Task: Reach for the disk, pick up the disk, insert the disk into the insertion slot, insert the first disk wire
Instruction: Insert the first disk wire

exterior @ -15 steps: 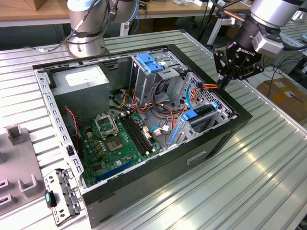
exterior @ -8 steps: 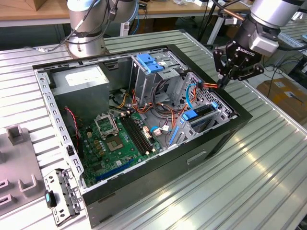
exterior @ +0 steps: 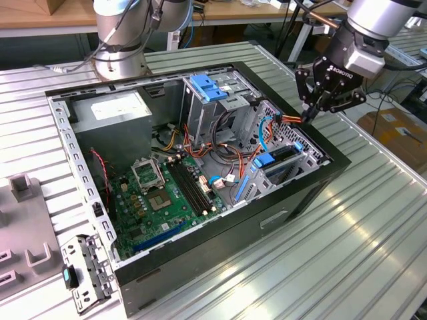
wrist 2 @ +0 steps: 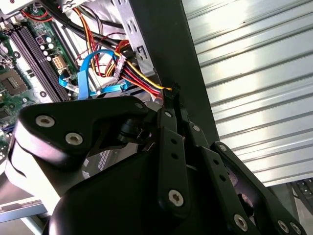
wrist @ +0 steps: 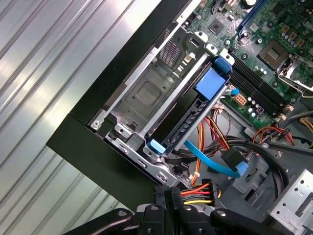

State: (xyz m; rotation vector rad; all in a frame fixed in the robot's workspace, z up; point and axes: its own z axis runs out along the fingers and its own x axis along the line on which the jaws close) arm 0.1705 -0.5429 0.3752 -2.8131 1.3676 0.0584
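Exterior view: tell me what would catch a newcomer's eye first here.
The open computer case on the ribbed metal table, its green motherboard exposed. At the exterior view's right, the black gripper pinches a connector with red, yellow and orange wires at the case edge. Just below, the disk in its blue carrier already sits in the insertion slot.

A ribbed metal bench (exterior: 373,227) carried an open black computer case (exterior: 200,200) at its centre, grey fixture blocks (exterior: 20,188) at nine o'clock, and a perforated bracket (exterior: 85,272) at seven o'clock.
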